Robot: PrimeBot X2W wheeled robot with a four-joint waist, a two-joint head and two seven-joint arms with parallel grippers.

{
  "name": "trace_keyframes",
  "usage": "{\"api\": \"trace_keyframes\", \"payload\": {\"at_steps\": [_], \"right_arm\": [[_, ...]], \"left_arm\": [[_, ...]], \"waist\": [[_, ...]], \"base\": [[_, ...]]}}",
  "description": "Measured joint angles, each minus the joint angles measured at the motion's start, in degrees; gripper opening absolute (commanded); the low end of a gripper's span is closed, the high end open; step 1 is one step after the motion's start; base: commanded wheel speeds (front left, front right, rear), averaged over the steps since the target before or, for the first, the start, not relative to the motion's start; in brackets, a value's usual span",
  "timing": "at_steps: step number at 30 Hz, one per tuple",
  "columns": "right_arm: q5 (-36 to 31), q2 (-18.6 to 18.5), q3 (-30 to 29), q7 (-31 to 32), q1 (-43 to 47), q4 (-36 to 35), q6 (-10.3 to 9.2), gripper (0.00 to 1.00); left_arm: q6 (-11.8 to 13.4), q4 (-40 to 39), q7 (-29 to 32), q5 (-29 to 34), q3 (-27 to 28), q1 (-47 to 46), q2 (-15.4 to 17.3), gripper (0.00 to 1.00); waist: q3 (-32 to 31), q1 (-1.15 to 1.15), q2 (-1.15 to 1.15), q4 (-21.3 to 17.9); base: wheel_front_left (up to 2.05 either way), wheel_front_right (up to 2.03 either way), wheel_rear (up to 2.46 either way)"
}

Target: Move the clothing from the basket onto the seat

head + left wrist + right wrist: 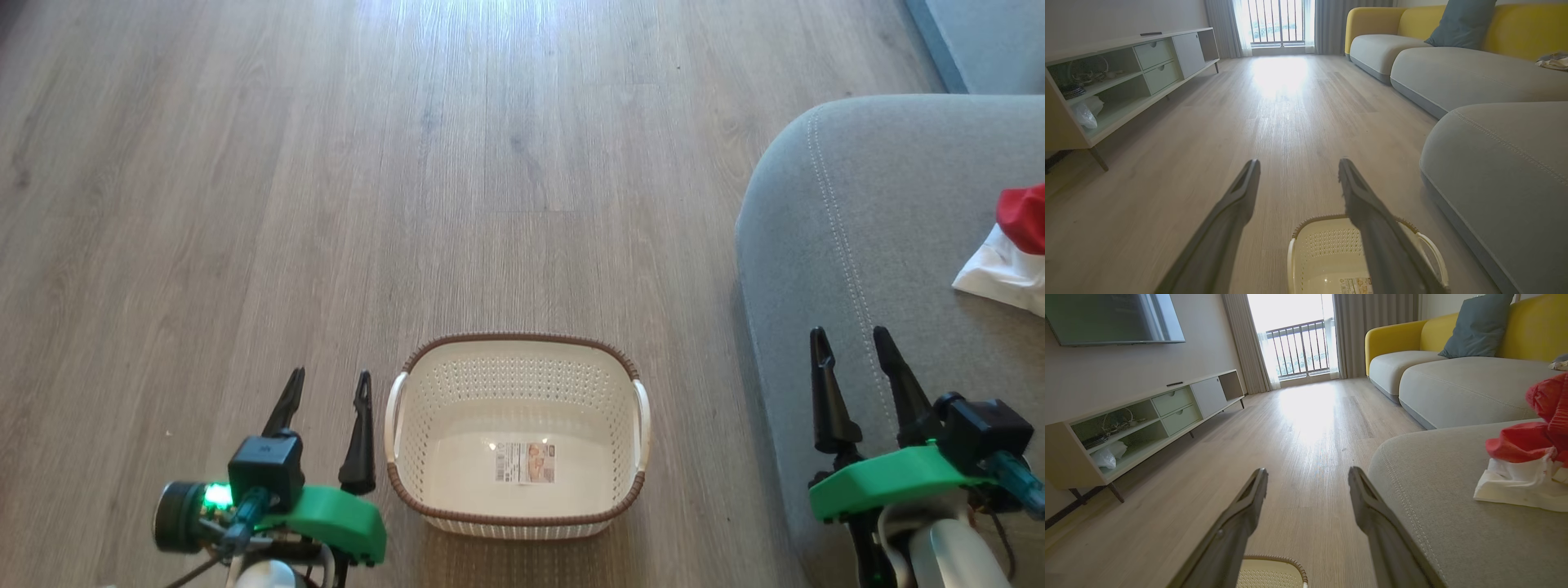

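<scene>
Basket [522, 384]: empty, on floor [245, 204]. Clothing [1012, 253]: heaped on seat [857, 245]. Jaws, both sets: parted, holding nothing. Risk I note: right jaws, hovering nearby, snagging fabric and dragging it off.

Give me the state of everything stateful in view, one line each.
basket, upright on the floor, empty apart from its label.
clothing, out of the basket, crumpled on the seat.
seat, bearing the clothing.
left gripper, open, empty, beside the basket.
right gripper, open, empty, over the seat.
cabinet drawers, shut.
</scene>
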Motion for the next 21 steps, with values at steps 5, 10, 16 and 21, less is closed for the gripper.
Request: {"api": "trace_keyframes", "payload": {"at_steps": [5,10,16,21], "right_arm": [[-0.01,0.09,0.08,0.0,0.0,0.21,0.0,1.0],[-0.01,0.12,0.03,0.0,0.0,0.26,0.0,1.0],[-0.01,0.19,0.21,0.0,-0.01,0.52,0.0,1.0],[0.97,0.25,0.01,0.0,-0.02,0.51,0.0,1.0]], "left_arm": [[0.78,2.38,0.0,-0.09,-0.01,0.54,-0.02,1.0],[-0.19,2.23,0.0,-3.96,1.15,0.87,-0.08,1.0],[-2.66,1.15,0.0,-6.08,2.66,0.9,-0.12,1.0],[-4.0,1.35,0.0,-7.75,3.36,0.99,-0.13,1.0]], "waist": [[-0.27,0.0,0.0,-0.1],[-0.34,0.0,0.0,-0.24],[-0.48,0.0,0.0,-0.53],[-0.58,0.0,0.0,-0.74]], "base": [[0.0,0.0,0.0],[0.0,0.0,0.0],[0.0,0.0,0.0],[0.0,0.0,0.0]]}}
